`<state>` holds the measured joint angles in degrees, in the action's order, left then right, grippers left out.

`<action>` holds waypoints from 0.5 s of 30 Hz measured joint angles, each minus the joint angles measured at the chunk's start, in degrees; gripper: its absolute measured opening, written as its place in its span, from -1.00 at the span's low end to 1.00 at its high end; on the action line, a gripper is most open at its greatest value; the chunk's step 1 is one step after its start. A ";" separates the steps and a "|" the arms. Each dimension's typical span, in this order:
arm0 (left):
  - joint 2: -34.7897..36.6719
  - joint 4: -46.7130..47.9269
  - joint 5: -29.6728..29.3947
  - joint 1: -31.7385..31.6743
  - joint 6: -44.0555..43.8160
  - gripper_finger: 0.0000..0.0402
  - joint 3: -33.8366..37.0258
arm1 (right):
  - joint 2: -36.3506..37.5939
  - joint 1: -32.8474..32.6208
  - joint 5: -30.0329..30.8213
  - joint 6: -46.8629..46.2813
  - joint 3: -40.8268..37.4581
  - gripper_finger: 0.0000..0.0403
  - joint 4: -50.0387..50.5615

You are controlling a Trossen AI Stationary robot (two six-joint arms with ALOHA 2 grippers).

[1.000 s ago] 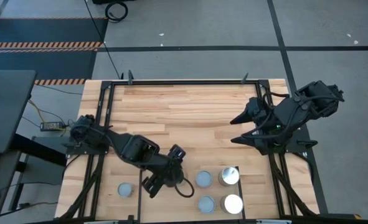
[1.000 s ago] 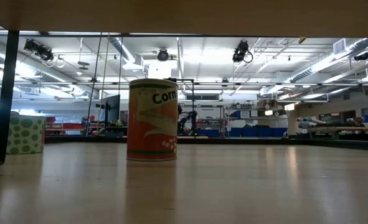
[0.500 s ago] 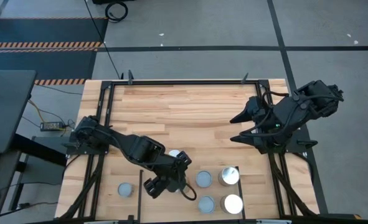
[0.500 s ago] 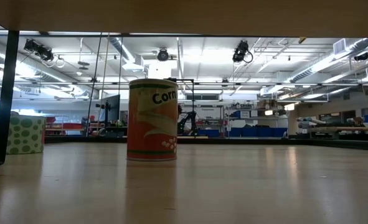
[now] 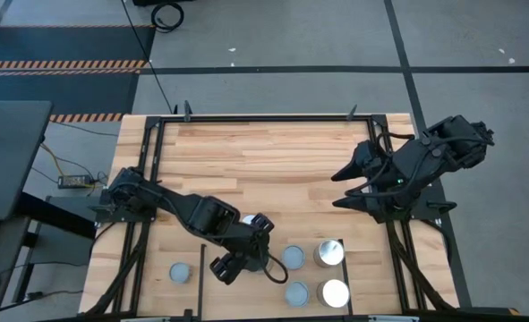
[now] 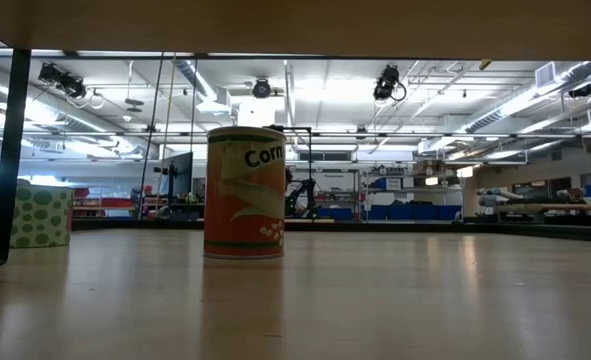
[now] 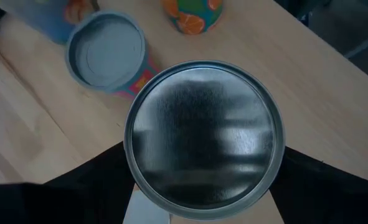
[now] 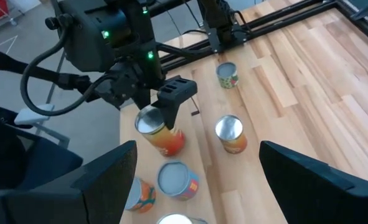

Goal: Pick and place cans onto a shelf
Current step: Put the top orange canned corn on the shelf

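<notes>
My left gripper (image 5: 243,249) is shut on a can with orange sides and a silver top (image 7: 203,134), over the left part of the shelf (image 5: 237,300). The can also shows in the right wrist view (image 8: 159,134). Several cans stand on the shelf's right part: two grey-blue tops (image 5: 292,258) (image 5: 296,293) and two gleaming ones (image 5: 329,254) (image 5: 335,293). Another can (image 5: 182,272) stands left of the shelf's rail. A gleaming can top (image 5: 246,219) shows beside my left arm. My right gripper (image 5: 345,185) is open and empty over the table's right side. My left gripper pinches the can between its two fingers by opposite sides of its wall, just below the top rim (image 7: 131,158). The fingers (image 8: 174,98) come from above, slanting down. The can sits tilted, top toward the wrist camera. I cannot tell whether its base (image 8: 173,148) touches the board.
In the low view an orange can marked Corn (image 6: 243,192) and a green-dotted can (image 6: 41,214) stand on the table, beyond a black post (image 6: 15,150). A small can (image 8: 226,74) stands near my left arm's base. Bare wood lies across the table's far half (image 5: 273,152).
My left arm has gone a little toward the table's right edge, gripper kept shut. A gleaming can top beside the arm, hidden a second ago, has come into view. My right arm has kept still.
</notes>
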<state>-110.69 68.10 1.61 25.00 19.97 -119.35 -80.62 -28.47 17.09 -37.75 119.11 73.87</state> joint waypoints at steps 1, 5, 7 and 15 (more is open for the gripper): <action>0.00 0.14 -0.07 0.06 0.41 0.57 0.00 | 0.00 0.04 -0.18 -0.15 0.00 0.72 0.01; 0.00 2.29 0.14 0.41 1.94 0.57 0.00 | 0.00 0.22 -0.25 -0.24 0.02 0.72 0.00; 0.02 3.31 0.21 0.41 1.76 0.57 0.00 | 0.00 0.20 -0.25 -0.24 0.00 0.72 -0.02; 0.02 2.57 -1.58 0.34 0.22 0.57 0.00 | 0.00 0.20 -0.22 -1.34 0.02 0.72 -0.05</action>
<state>-110.67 70.67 0.03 25.34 20.19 -119.35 -80.62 -28.27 16.86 -39.09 119.13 73.81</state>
